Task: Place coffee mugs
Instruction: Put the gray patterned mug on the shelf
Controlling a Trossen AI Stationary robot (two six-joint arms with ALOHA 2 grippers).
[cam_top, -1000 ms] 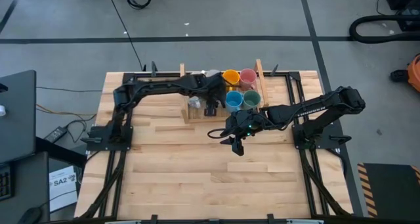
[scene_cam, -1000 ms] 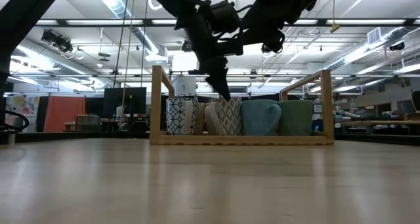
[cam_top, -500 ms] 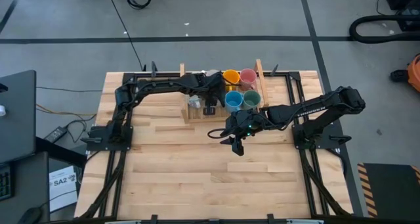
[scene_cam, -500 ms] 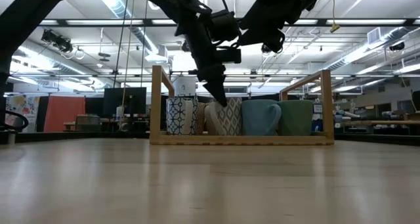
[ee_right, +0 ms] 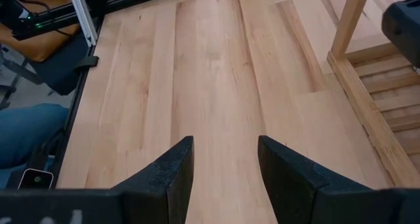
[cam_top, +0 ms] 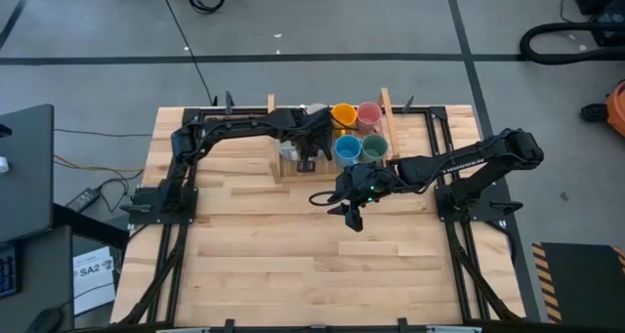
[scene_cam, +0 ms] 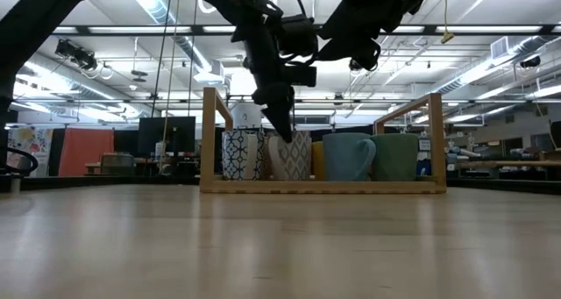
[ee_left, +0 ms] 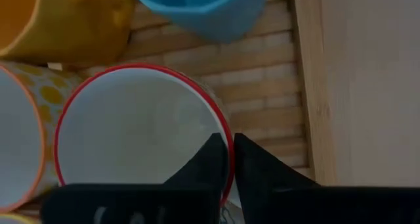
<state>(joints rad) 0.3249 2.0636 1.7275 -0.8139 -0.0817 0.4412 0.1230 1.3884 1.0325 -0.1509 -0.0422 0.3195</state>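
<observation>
Left gripper (cam_top: 307,163) has shifted its patterned mug (scene_cam: 290,155) leftward in the rack (scene_cam: 321,187)

Jaws pinch the mug's red rim (ee_left: 226,135), mug directly below; right gripper (cam_top: 353,219) hangs part open, empty, above mid-bench.

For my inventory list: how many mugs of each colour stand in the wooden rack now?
orange mug: 1
pink mug: 1
blue mug: 1
teal-green mug: 1
white patterned mugs: at least 3, some hidden
Total: at least 7
</observation>
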